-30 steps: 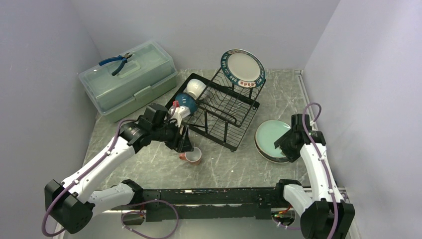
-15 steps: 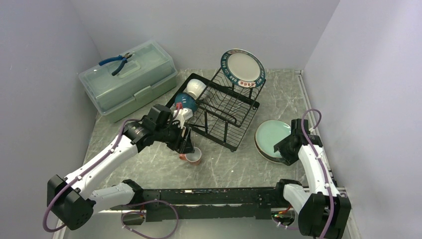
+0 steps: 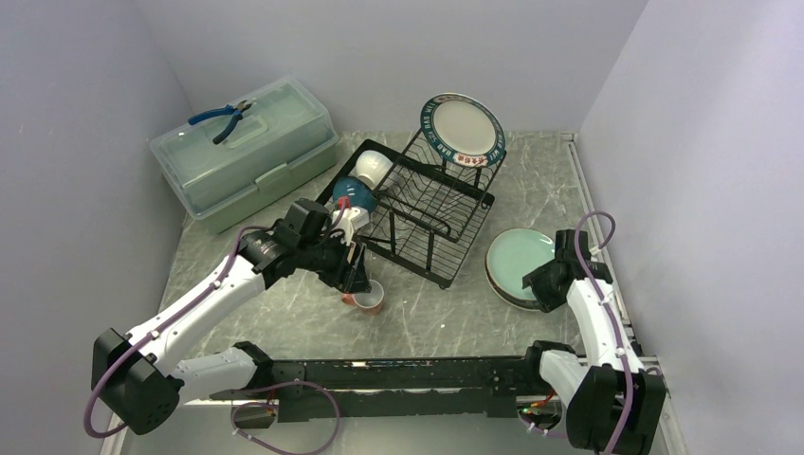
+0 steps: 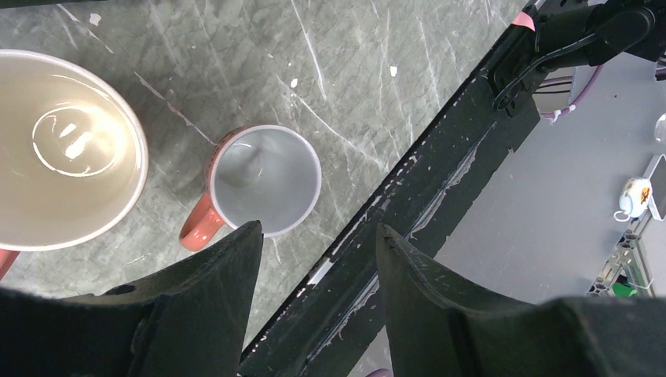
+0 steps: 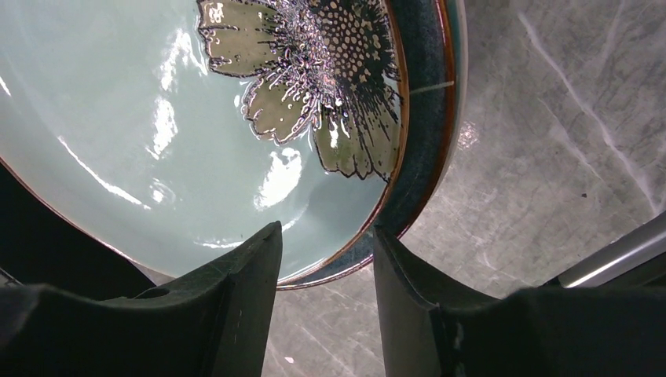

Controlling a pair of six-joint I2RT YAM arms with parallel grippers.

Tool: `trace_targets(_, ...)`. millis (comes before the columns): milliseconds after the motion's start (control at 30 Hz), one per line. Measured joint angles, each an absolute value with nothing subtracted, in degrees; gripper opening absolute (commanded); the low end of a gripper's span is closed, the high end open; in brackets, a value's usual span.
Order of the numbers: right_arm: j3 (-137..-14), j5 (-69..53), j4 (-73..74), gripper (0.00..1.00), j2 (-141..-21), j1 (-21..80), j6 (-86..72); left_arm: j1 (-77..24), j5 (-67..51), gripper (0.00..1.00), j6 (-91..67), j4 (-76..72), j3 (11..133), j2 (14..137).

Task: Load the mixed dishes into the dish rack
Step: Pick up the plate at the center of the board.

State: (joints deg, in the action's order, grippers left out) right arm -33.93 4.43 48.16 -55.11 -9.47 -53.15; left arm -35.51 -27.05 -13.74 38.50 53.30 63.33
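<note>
Top external: one plate in the rack, two stacked plates, one pink mug (left fingers, right fingers apart).

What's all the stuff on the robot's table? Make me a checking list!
Surface: grey marbled table, with a few white specks.
Job's things: black wire dish rack holds a teal-rimmed white plate upright, plus a blue bowl and a small white bowl; pink mug stands on the table; pale green floral plate lies on a teal plate.
Clutter: pale green lidded box with blue-handled pliers on top.
Grippers: left gripper open above the pink mug; right gripper open, fingers either side of the floral plate's rim.
Cables: purple cable along each arm, clear of the dishes.
Surroundings: plain pale walls; a few things beyond the table edge.
</note>
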Motion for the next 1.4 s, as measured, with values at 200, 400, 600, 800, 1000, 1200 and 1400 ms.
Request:
trace_targets(200,-32.6,4.49,46.68,0.46,-53.74,-9.74,-54.33,-35.51,-27.05,0.6,-13.58,38.5,53.36,63.4)
trace_targets(400,-29.04,4.97,44.01,0.45,-48.42,-9.85,-57.78,-35.73,-26.96,0.6,-13.34,38.5,53.36,63.53)
trace_targets(600,-26.17,5.48,41.91,0.45,-44.05,-9.93,-61.84,-36.03,-26.87,0.6,-13.19,38.5,53.36,63.66)
trace_targets(800,-21.85,5.5,39.11,0.42,-38.17,-9.93,-66.28,-36.4,-26.87,0.6,-13.19,38.5,53.36,63.86)
trace_targets(1000,-18.11,5.52,36.4,0.39,-33.52,-10.0,-70.39,-36.82,-26.87,0.6,-13.19,38.5,53.36,64.58)
trace_targets(1200,-15.57,5.93,34.83,0.36,-30.09,-10.0,-73.34,-37.01,-26.87,0.6,-13.19,38.52,53.36,64.75)
trace_targets(1400,-13.1,6.28,33.36,0.31,-26.79,-10.0,-76.16,-37.21,-26.87,0.6,-13.19,38.5,53.36,64.79)
